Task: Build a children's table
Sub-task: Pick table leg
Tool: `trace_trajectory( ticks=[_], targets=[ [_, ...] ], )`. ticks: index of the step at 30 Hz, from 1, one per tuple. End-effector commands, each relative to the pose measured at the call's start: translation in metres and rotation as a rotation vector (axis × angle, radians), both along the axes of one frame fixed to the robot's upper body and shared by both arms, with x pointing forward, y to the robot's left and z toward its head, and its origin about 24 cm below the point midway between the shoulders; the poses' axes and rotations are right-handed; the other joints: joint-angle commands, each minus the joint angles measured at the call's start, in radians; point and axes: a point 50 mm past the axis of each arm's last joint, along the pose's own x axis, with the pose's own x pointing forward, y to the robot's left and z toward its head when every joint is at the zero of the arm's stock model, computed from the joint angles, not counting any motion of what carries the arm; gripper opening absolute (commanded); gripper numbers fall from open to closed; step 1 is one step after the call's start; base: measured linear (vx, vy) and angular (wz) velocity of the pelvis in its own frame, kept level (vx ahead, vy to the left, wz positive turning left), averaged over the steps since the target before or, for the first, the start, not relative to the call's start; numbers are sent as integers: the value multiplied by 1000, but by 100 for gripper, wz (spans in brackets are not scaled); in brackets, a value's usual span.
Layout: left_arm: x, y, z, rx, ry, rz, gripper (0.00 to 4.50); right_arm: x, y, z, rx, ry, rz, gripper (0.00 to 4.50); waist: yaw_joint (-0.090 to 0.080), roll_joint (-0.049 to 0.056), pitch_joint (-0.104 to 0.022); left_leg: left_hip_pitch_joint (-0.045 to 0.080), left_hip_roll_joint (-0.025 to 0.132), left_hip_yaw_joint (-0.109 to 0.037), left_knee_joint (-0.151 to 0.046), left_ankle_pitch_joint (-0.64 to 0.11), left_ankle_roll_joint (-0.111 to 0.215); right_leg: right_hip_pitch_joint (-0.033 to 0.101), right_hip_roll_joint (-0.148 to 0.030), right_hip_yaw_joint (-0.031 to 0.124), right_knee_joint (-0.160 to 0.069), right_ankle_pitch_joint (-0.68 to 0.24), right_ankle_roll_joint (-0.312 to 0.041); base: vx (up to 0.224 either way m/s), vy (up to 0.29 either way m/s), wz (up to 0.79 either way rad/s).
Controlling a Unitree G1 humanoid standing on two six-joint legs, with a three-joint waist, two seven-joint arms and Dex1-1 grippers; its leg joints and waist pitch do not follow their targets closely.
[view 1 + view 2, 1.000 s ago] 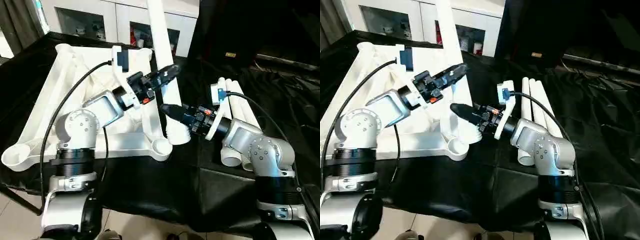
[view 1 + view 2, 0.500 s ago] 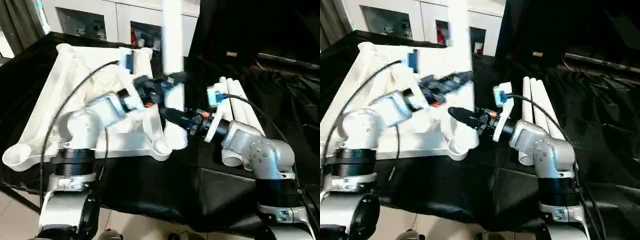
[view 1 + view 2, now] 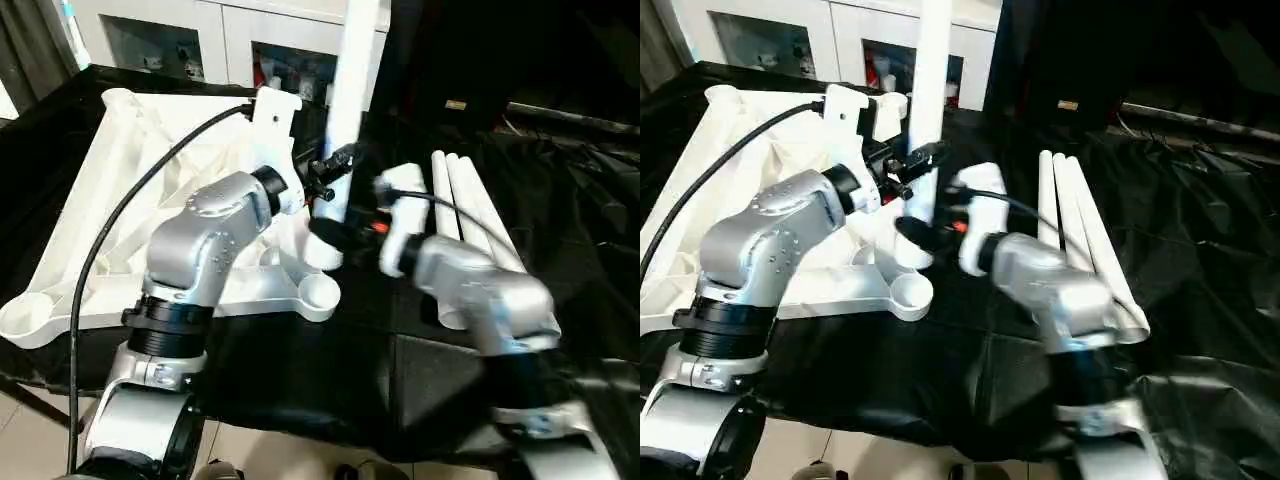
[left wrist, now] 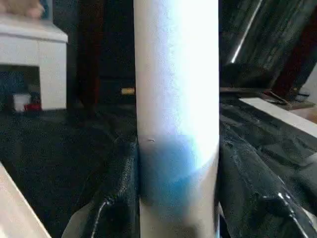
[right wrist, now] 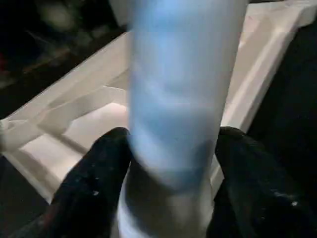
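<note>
The children's table top point(image 3: 130, 200) lies upside down on the left, white with ribs showing, and a round corner socket point(image 3: 318, 290) sits at its near right corner. One white leg point(image 3: 352, 90) stands nearly upright, its lower end just behind that socket. My left gripper point(image 3: 335, 165) is shut on the leg at mid height, and the left wrist view has the tube point(image 4: 176, 99) pressed between both fingers point(image 4: 116, 193). My right gripper point(image 3: 328, 232) sits lower on the same leg, open, with its fingers point(image 5: 101, 173) either side of the tube. Three more legs point(image 3: 462, 200) lie side by side on the right.
Black cloth point(image 3: 570, 220) covers the work surface, crumpled at the right and hanging over the front edge. White cabinets point(image 3: 150, 40) stand behind the table top. Tiled floor point(image 3: 30, 440) lies below at the near left.
The leg has swung from a lean to nearly upright, its lower end moving left toward the socket. My left gripper has closed on it. My right gripper has loosened while that arm moved left.
</note>
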Motion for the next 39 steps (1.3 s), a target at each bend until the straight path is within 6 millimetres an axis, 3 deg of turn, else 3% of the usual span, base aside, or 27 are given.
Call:
trace_trajectory(
  ticks=[1,10,12,13,14,17,20,22,23,27,30,31,39],
  targets=[
    [-3,-6,10,-9,-33,-13,190,5,-7,-1,-19,-15,-47,255,1,12,-75,2,10,5,-71,-69,-29,64,-50,32,-60,-71,-184,0,0,0],
    [-4,-4,7,2,-30,25,190,5,-12,0,1,-25,-50,203,-1,11,-74,0,7,5,-70,-72,-13,66,-49,32,-63,-75,-177,0,0,0],
    [-5,-3,7,-2,-32,6,246,4,-14,1,9,-32,-39,200,-1,13,-75,0,7,5,-70,-67,-12,67,-48,32,-62,-60,-180,0,0,0],
    [-8,-3,7,-45,-12,-48,260,3,-15,2,18,-41,-17,199,0,19,-75,1,8,5,-70,-65,-12,67,-49,32,-60,-51,-185,0,0,0],
    [-11,-3,7,-95,14,-112,260,0,-15,3,28,-54,18,198,0,15,-75,0,6,6,-68,-61,-9,69,-47,32,-59,-38,-190,0,0,0],
    [-19,-1,6,-168,44,-242,288,-11,-16,9,69,-93,137,197,5,15,-75,0,5,8,-68,-62,2,71,-45,32,-57,-6,-212,0,0,0],
    [-30,2,4,-229,69,-430,311,-26,-18,13,106,-109,300,196,7,11,-74,1,6,8,-69,-73,23,71,-46,31,-59,-42,-212,0,0,0],
    [-34,5,2,-230,69,-517,313,-35,-20,12,104,-112,399,196,9,13,-70,2,10,7,-71,-96,25,68,-49,31,-64,-94,-205,0,0,0],
    [-34,6,0,-219,76,-549,313,-39,-22,11,90,-109,442,196,6,13,-67,2,9,5,-74,-121,21,66,-49,28,-71,-147,-196,0,0,0],
    [-32,7,-2,-201,93,-564,296,-40,-26,10,83,-104,468,196,5,13,-68,4,11,5,-74,-132,8,62,-51,31,-74,-193,-185,0,0,0],
    [-29,6,3,-267,95,-562,276,-41,-30,11,91,-101,478,196,7,12,-69,2,10,5,-71,-117,2,64,-51,31,-72,-185,-188,0,0,0],
    [-29,6,5,-298,91,-566,266,-42,-30,12,94,-100,481,196,8,19,-71,3,8,7,-69,-112,2,64,-49,32,-73,-161,-197,0,0,0],
    [-29,5,4,-338,102,-582,211,-44,-32,11,92,-103,501,196,11,14,-75,2,10,5,-68,-78,19,69,-49,29,-64,-91,-218,0,0,0]
  ],
)
